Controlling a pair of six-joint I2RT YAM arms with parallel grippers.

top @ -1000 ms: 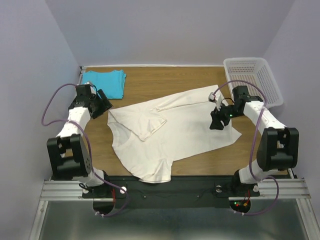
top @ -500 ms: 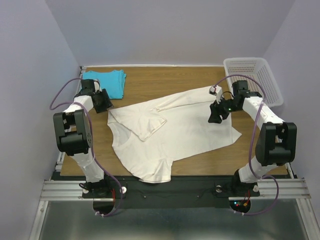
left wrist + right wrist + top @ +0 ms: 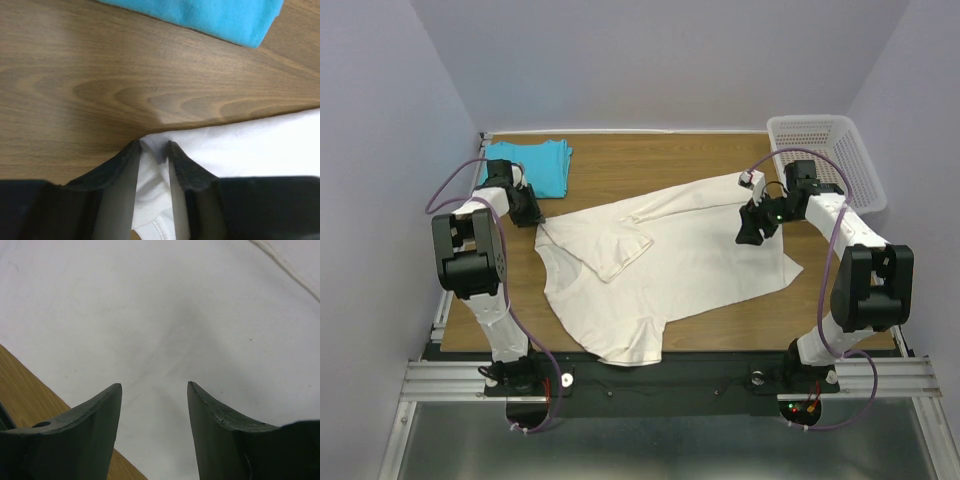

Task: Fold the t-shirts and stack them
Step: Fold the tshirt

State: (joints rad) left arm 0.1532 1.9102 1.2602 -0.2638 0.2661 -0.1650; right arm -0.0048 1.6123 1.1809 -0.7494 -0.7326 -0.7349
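There's the cream t-shirt (image 3: 670, 255), spread out and rumpled across the middle of the table (image 3: 660, 160), with a flap folded over on its left half. The turquoise t-shirt (image 3: 532, 165) sits folded at the far left corner, well apart from it. The left hand (image 3: 152, 147) is down at the cream shirt's far left corner, its fingers drawn narrow and pinching that corner of cloth. The right hand (image 3: 154, 387) hangs over the shirt's right side, fingers spread, nothing gripped. A white basket (image 3: 825, 150) stands at the far right corner.
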